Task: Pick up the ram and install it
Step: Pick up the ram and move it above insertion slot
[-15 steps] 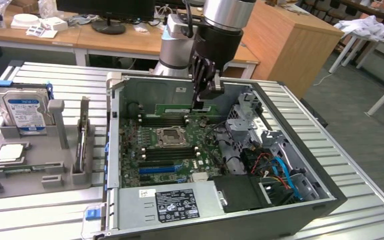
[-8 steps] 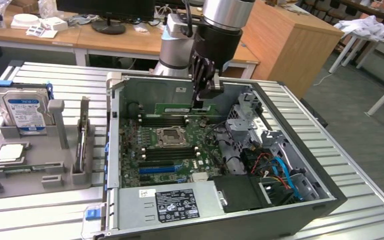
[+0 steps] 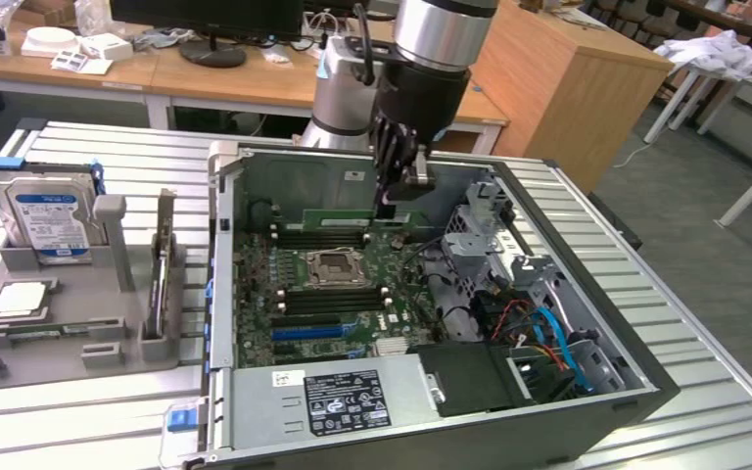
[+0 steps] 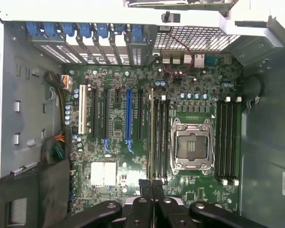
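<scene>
The ram (image 3: 350,212) is a thin green stick held level inside the open computer case (image 3: 226,294). My gripper (image 3: 396,201) is shut on its end, well above the near memory slots in front of the processor socket (image 3: 330,264). In the wrist view the ram (image 4: 151,133) shows edge-on as a thin line running out from my shut gripper (image 4: 152,187). It lies along the black memory slots (image 4: 160,137) beside the socket (image 4: 192,147). Its lower edge does not touch a slot.
A grey fixture tray (image 3: 75,338) at the exterior view's left carries a hard drive with a blue label (image 3: 47,211) and a square silver processor chip (image 3: 21,299). Inside the case are the power supply (image 3: 337,397), a drive cage (image 3: 488,230) and coloured cables (image 3: 546,333).
</scene>
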You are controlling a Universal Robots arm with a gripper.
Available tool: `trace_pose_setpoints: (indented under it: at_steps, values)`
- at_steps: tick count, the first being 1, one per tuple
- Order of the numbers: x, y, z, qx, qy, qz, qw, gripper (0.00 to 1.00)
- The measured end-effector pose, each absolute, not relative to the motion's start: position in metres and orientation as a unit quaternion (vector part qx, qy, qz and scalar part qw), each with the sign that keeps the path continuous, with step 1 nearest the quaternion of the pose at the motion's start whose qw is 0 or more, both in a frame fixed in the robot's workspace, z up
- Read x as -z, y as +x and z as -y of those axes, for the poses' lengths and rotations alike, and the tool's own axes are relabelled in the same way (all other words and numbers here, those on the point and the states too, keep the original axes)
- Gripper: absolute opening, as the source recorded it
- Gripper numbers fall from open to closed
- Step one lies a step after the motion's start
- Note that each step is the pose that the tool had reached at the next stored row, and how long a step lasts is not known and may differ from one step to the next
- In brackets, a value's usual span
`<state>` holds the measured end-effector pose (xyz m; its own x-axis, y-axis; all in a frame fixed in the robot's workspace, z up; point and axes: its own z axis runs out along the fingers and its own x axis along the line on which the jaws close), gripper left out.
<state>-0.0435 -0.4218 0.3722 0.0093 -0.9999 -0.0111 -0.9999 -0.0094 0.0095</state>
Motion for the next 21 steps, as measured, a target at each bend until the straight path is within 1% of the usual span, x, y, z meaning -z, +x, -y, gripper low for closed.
trace_pose_setpoints:
  at_steps: [21]
  values:
    - [-0.343, -0.046, 0.422, -0.007, -0.710, -0.704, 0.000, 0.12]
